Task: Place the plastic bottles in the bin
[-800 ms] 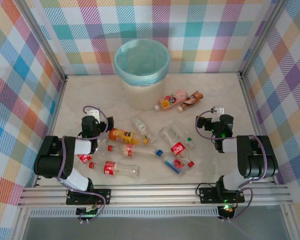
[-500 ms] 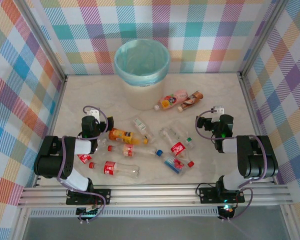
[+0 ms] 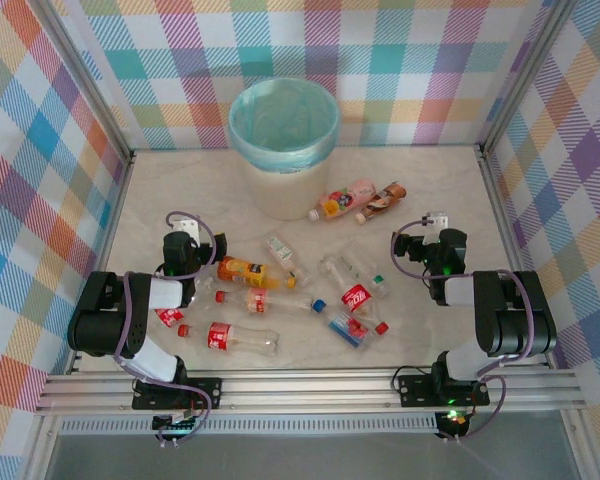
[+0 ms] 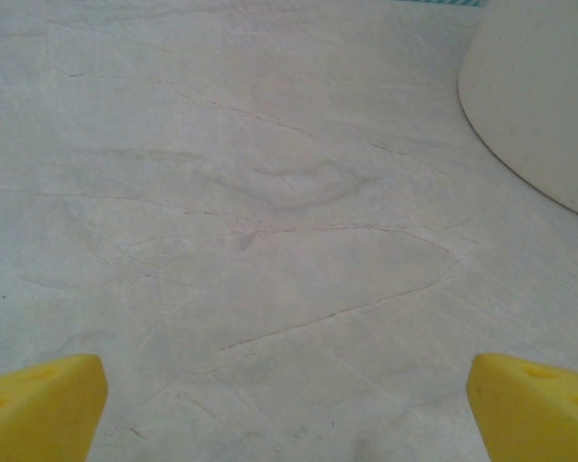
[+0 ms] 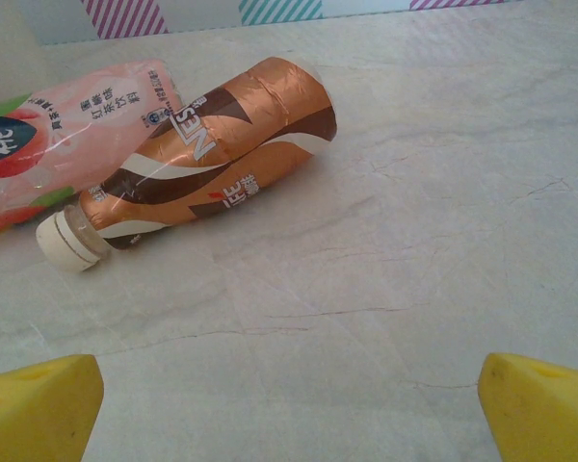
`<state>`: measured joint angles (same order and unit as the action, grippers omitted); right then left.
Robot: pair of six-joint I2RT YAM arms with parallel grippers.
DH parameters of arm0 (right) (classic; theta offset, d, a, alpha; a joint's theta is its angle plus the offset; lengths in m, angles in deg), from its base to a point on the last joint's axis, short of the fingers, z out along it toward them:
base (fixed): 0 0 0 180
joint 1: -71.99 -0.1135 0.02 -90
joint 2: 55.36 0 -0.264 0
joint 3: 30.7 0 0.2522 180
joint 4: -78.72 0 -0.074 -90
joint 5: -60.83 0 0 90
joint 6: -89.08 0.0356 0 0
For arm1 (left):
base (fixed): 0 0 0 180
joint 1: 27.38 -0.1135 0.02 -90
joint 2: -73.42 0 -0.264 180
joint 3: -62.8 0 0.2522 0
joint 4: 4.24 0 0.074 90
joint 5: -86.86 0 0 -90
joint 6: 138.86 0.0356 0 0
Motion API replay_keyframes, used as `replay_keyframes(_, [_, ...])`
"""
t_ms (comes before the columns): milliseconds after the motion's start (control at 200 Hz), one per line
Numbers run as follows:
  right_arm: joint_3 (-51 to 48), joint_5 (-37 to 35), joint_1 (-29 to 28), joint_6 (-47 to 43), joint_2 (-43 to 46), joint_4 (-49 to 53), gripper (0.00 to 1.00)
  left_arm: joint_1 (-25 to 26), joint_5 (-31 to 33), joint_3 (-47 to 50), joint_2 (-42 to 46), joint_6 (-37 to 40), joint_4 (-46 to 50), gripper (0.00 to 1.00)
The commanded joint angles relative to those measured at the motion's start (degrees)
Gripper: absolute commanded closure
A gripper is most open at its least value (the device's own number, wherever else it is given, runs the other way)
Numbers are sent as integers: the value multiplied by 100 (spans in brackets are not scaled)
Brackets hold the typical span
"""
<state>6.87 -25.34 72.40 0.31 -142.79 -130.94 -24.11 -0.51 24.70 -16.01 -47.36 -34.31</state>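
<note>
The cream bin (image 3: pixel 283 190) with a teal liner stands at the back centre; its wall (image 4: pixel 539 106) shows at the upper right of the left wrist view. Several plastic bottles lie on the table: a pink one (image 3: pixel 350 195) and a brown-orange one (image 3: pixel 383 200) beside the bin, an orange-yellow one (image 3: pixel 242 270), a clear red-labelled one (image 3: pixel 235 337) and a blue-labelled one (image 3: pixel 342 328) in the middle. My left gripper (image 4: pixel 289 409) hangs open over bare table. My right gripper (image 5: pixel 289 414) is open too, with the brown-orange bottle (image 5: pixel 222 159) and the pink bottle (image 5: pixel 58 135) lying ahead of it.
Checked walls enclose the marbled table (image 3: pixel 180 190) on three sides. An aluminium rail (image 3: pixel 310 390) runs along the near edge with both arm bases on it. A red-labelled bottle (image 3: pixel 169 317) lies partly under the left arm.
</note>
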Motion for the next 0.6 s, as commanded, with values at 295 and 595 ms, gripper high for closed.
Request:
replay_keyframes(295, [2231, 848, -767, 1251, 1954, 5318, 20, 1460, 1077, -1052, 2483, 898, 2824, 20])
replay_keyframes(595, [4258, 700, -2441, 721, 1143, 8486, 30, 2547, 412, -2491, 2520, 398, 4382, 25])
